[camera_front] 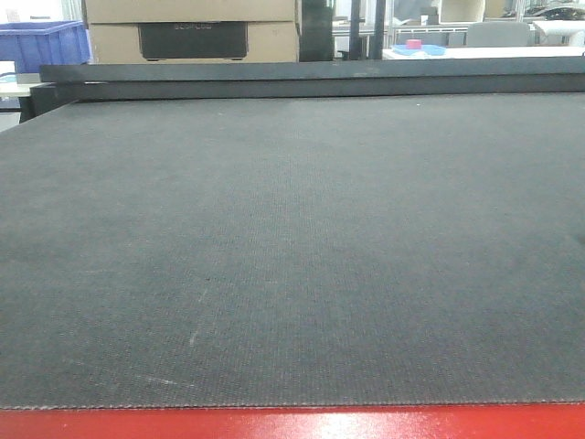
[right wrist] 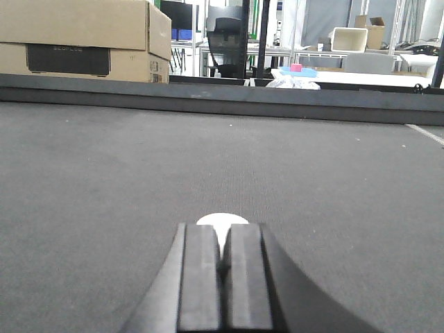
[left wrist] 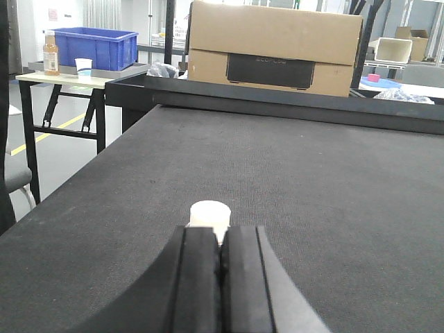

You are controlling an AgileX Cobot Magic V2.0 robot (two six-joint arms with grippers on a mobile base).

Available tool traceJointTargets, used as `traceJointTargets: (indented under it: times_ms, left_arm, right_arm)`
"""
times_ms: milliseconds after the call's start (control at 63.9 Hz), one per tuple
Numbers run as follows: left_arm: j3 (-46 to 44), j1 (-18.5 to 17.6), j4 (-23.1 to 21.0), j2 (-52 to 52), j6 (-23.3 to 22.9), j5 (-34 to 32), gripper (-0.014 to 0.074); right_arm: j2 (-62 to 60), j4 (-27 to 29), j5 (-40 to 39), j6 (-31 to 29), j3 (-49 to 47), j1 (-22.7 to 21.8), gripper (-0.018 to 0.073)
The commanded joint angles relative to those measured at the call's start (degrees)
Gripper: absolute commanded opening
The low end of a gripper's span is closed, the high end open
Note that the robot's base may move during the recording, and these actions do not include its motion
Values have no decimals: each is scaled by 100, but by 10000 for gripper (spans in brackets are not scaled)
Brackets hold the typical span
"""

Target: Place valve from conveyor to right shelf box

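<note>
The left hand (left wrist: 220, 236) shows as two black padded fingers (left wrist: 200, 277) pressed flat together, nothing caught between them. Just past their tips sits a small white round-topped piece (left wrist: 209, 214). I cannot tell whether it is the valve, or whether it rests on the surface.

The right hand (right wrist: 222, 239) looks the same: its black fingers (right wrist: 200, 277) are pressed together and grip nothing. A small white domed piece (right wrist: 222, 220) peeks out just beyond the tips, and it too cannot be identified.

Both hands hang low over the table (left wrist: 298, 173) (right wrist: 104, 173), a wide flat conveyor belt of dark grey, finely woven material. In the front view it (camera_front: 292, 229) fills nearly the whole picture, with its red-painted metal frame (camera_front: 292, 425) along the near edge. A raised black rail (left wrist: 277, 104) (right wrist: 208, 100) (camera_front: 311, 78) runs across the far end of the belt.

Beyond the rail stands a large brown cardboard box with a dark printed panel (left wrist: 274, 48) (right wrist: 76, 38) (camera_front: 192, 32). To the left is a blue plastic crate (left wrist: 97, 47) (camera_front: 41, 44) on a pale-topped side table with black legs (left wrist: 41, 78). An amber bottle (left wrist: 50, 54) and a white cup (left wrist: 84, 66) stand beside the crate. Far off on the right a small pink block (right wrist: 296, 68) (camera_front: 414, 44) lies on a blue tray.
</note>
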Motion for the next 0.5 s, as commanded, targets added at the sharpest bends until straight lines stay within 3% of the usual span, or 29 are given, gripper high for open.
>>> traceJointTargets:
  times_ms: [0,110,235,485]
  left_arm:
    - [-89,9,-243,-18,-31,-61,-111]
    - [-798,9,-456,-18,-31,598,-111]
    - [-1967,9,-71,346,-31,1985,-111]
    - [-4167,9,41,2364,-31,3415,-111]
  right_arm:
    - [-19,-31,-420,-12,-3,-32,-165]
    - [-19,-31,101,-12,-590,-32,-165]
    - [71,-31,975,-12,-1530,-32,-165]
    - [1850,-31,2575,-12,-3392,-32,-165]
